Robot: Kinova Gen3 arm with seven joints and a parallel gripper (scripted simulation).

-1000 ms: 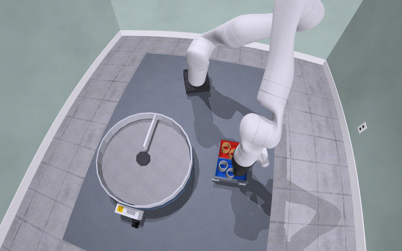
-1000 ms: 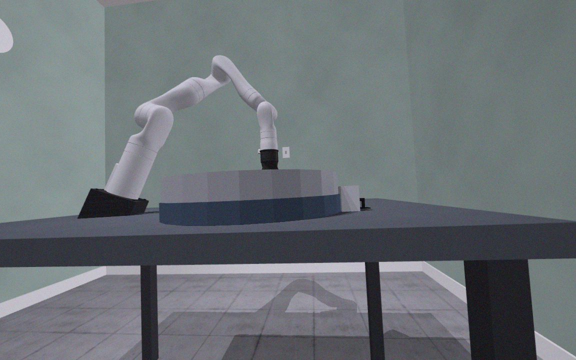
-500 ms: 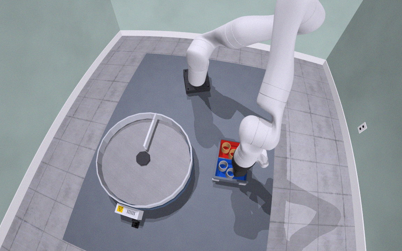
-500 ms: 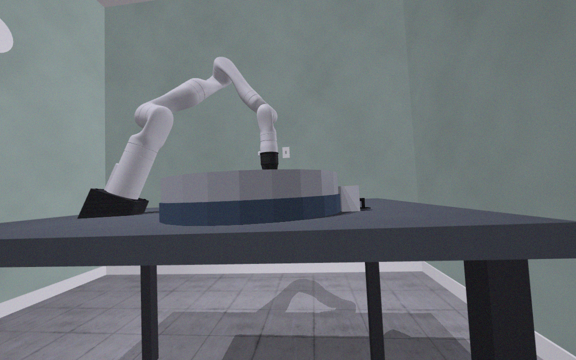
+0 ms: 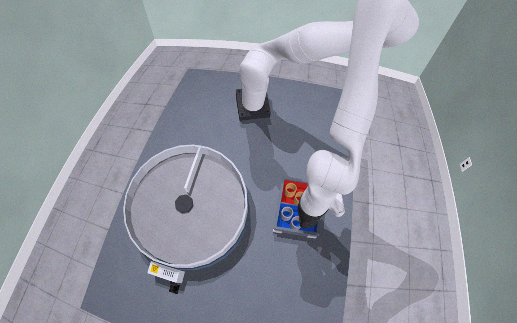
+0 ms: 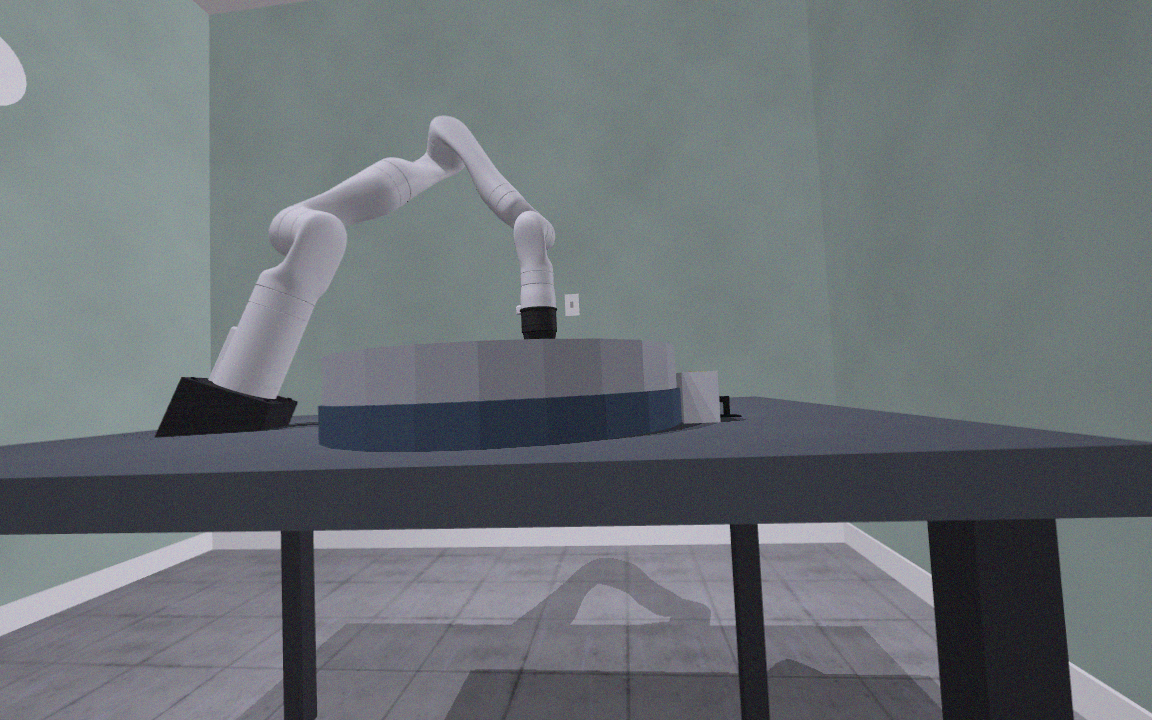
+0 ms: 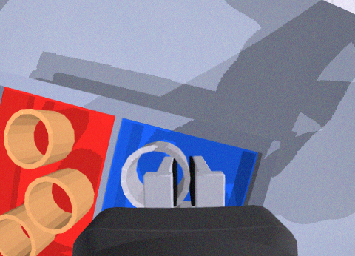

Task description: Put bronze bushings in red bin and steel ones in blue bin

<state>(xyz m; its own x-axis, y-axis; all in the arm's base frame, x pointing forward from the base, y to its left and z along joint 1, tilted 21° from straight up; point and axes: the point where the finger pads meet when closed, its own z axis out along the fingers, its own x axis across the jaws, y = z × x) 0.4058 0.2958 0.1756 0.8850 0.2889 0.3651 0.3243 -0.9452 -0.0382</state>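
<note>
My gripper [image 7: 183, 173] is shut on the wall of a steel bushing [image 7: 154, 173], one finger inside the ring and one outside. It holds the bushing low over the blue bin [image 7: 197, 167]. In the overhead view the black gripper body [image 5: 308, 220] stands over the blue bin [image 5: 294, 219], where two steel rings [image 5: 287, 213] show beside it. The red bin [image 7: 49, 177] to the left holds three bronze bushings [image 7: 38, 137]. I see no bushing on the turntable [image 5: 186, 207]. In the side view the fingertips are hidden behind the turntable [image 6: 499, 389].
The two bins share one grey tray [image 5: 297, 208] to the right of the turntable. A raised bar [image 5: 194, 168] runs from the turntable's hub to its rim. The arm's base [image 5: 253, 106] stands at the back of the table.
</note>
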